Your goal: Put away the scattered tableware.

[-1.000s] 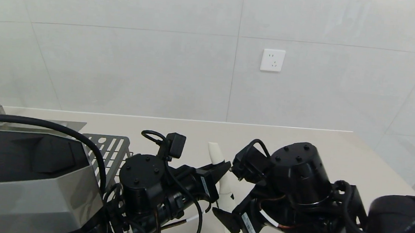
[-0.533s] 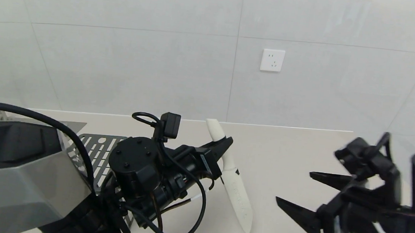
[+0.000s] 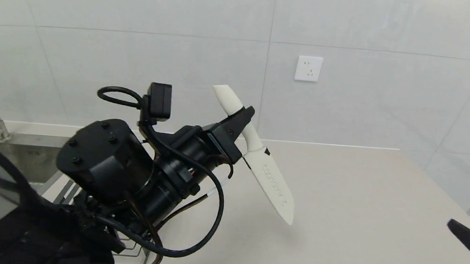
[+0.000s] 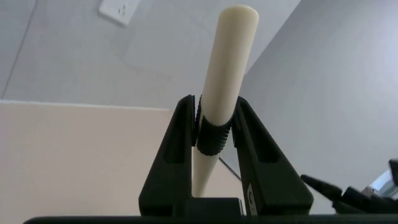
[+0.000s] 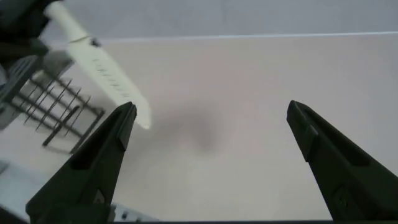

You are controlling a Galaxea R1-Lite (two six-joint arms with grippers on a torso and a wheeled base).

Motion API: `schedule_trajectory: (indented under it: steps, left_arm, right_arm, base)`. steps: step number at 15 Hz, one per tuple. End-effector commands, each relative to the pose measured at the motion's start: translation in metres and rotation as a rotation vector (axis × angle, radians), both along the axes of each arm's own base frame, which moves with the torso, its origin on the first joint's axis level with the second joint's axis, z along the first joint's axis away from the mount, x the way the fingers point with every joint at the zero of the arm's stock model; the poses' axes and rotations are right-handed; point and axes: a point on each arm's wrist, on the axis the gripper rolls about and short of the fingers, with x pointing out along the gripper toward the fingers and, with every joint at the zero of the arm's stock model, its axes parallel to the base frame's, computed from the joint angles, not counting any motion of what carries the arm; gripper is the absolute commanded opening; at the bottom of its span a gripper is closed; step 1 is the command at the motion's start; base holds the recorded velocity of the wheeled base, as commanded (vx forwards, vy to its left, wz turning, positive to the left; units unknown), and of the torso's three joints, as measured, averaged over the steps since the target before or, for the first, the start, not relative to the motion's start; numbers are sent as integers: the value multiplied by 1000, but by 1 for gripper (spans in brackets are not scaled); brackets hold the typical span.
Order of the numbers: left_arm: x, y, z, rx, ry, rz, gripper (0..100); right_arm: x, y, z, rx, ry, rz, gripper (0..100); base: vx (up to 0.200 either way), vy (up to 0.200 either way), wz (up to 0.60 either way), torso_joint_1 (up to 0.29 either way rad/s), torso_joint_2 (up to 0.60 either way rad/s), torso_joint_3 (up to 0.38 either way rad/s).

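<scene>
Hanging over beige counter (image 3: 361, 194): white knife (image 3: 275, 186) | tiled wall (image 3: 141, 34), socket (image 3: 308, 68) | rack (image 5: 56, 106), seemingly

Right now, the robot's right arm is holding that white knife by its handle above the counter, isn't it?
Nearly: it is the left arm whose jaws grip the white knife by its handle above the counter. The head view shows it; the right jaws stand open, empty.

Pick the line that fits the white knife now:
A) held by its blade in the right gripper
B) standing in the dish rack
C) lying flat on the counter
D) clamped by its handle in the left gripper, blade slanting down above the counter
D: the left gripper is shut on the handle of the knife, whose blade slants down above the counter; the right gripper is open, apart.
</scene>
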Motion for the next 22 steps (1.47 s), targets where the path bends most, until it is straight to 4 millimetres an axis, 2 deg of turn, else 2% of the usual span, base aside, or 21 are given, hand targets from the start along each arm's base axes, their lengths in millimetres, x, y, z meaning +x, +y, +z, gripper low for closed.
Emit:
schedule_trajectory:
  steps: [1, 3, 4, 5, 7, 10, 12, 15, 17, 18, 20, 22]
  left_arm:
    - [-29, 33, 44, -78, -83, 27, 0]
    - [-47, 56, 53, -84, -93, 41, 0]
    - [-52, 62, 55, -84, -95, 42, 0]
    - [-64, 87, 60, -73, -118, 96, 0]
    - [-83, 132, 70, -44, -198, 238, 0]
    - [-119, 175, 73, -27, -288, 381, 0]
    - [-134, 183, 76, 24, -360, 351, 0]
    - [-132, 182, 71, 101, -352, 341, 0]
    - [-129, 184, 70, 148, -364, 400, 0]
    - [-124, 189, 69, 191, -372, 474, 0]
    - [-115, 188, 67, 237, -364, 507, 0]
    - [-92, 178, 59, 278, -318, 499, 0]
  right_arm:
    - [-33, -19, -10, 0, -143, -149, 100]
    - [-48, -23, -17, 4, -212, -208, 100]
    - [-52, -23, -20, 3, -229, -223, 100]
    - [-62, -24, -29, 2, -271, -258, 100]
    - [-73, -23, -46, -10, -316, -214, 100]
    - [-82, -22, -65, -133, -361, -247, 100]
    - [-84, -21, -72, -161, -335, -259, 100]
    - [-84, -22, -73, -171, -324, -302, 100]
    - [-83, -24, -82, -180, -232, -360, 100]
    - [-83, -24, -87, -188, -180, -357, 100]
    - [-83, -24, -91, -228, -153, -354, 100]
    - [-83, -25, -91, -363, -156, -382, 100]
  base:
    - [0, 0, 0, 0, 0, 0]
    - [0, 0, 0, 0, 0, 0]
    - [0, 0, 0, 0, 0, 0]
    - [0, 0, 0, 0, 0, 0]
    - [0, 0, 0, 0, 0, 0]
    - [0, 0, 0, 0, 0, 0]
    - [0, 0, 0, 0, 0, 0]
    - [0, 0, 0, 0, 0, 0]
    - [0, 0, 0, 0, 0, 0]
    - [0, 0, 0, 0, 0, 0]
    - [0, 0, 0, 0, 0, 0]
    - [0, 0, 0, 0, 0, 0]
